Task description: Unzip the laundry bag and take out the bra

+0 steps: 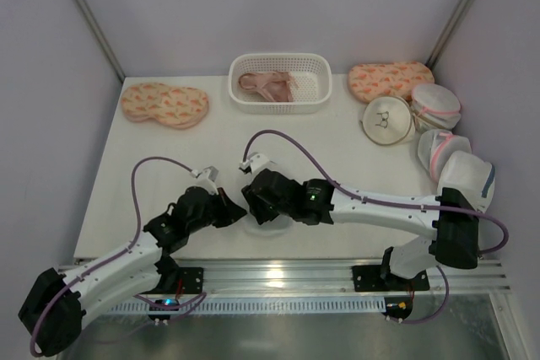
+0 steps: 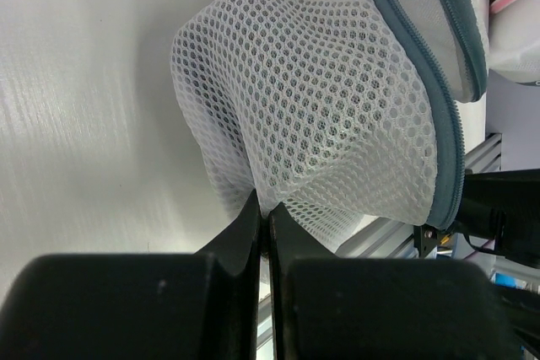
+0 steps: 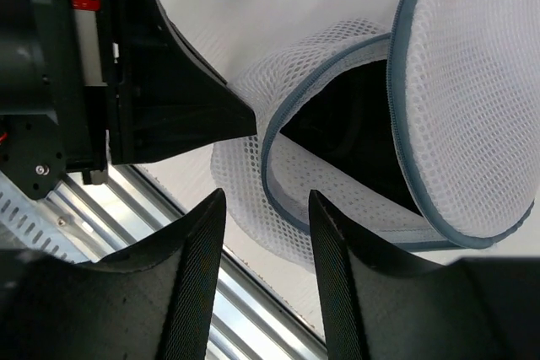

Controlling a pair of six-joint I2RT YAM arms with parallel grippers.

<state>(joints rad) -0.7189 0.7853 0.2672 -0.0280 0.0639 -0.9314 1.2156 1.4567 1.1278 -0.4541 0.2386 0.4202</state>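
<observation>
The mouth of the laundry bag (image 3: 363,204) gapes facing the right gripper (image 3: 266,198). The left gripper (image 2: 263,212), pinching the bag, crowds one side. The raised lid (image 3: 472,99) flanks the other.

I see the laundry bag (image 2: 329,99) as white honeycomb mesh, grey-blue zip trim. The bra (image 3: 359,128) reads black. White tabletop (image 1: 152,158), white basket (image 1: 319,82), pale pink bra (image 1: 268,84), orange patterned pads (image 1: 164,104).

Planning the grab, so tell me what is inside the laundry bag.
Through the open zip, black fabric, likely the bra, shows inside the laundry bag. Its straps and full shape are covered by the bag's own mesh.
</observation>
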